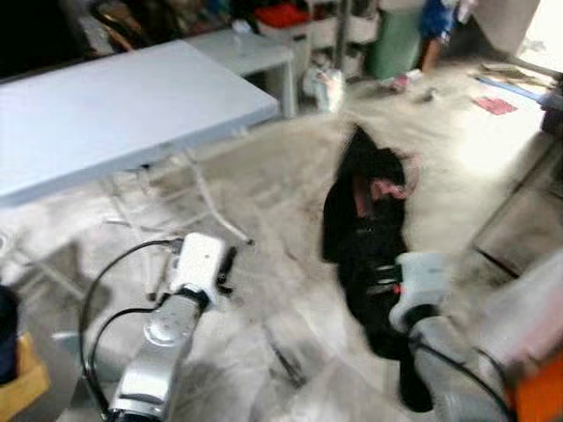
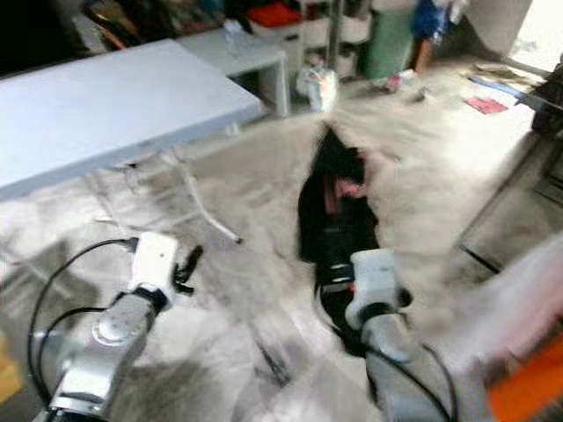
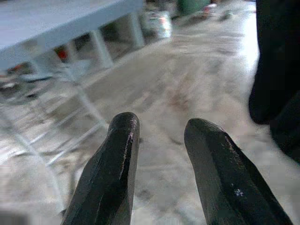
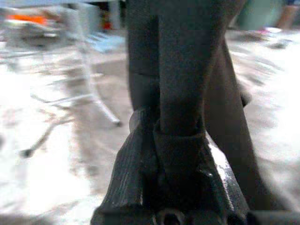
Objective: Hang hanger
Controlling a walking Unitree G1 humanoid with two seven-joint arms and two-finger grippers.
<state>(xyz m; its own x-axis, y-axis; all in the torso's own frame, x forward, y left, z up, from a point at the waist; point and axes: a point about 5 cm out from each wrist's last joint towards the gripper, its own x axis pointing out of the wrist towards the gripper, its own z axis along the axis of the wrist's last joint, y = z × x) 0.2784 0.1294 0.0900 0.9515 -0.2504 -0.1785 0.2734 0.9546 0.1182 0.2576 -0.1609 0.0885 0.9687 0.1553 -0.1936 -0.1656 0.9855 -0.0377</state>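
A black garment [image 1: 365, 237] with a pinkish hanger [image 1: 387, 187] at its collar hangs in front of me, right of centre, above the floor. My right gripper [image 4: 180, 136] is shut on a fold of that black cloth; its white wrist [image 1: 420, 281] sits just in front of the garment. Off to the left, my left gripper [image 3: 159, 124] is held low over the floor, open, with nothing between its fingers [image 1: 227, 264]. The head views are blurred.
A pale folding table [image 1: 114, 105] stands at the left, its thin legs [image 1: 211, 207] reaching toward my left arm. Behind it are a smaller table [image 1: 255, 48], a white bag [image 1: 325, 83] and a green bin [image 1: 391, 40]. Bare concrete floor [image 1: 273, 290] lies between.
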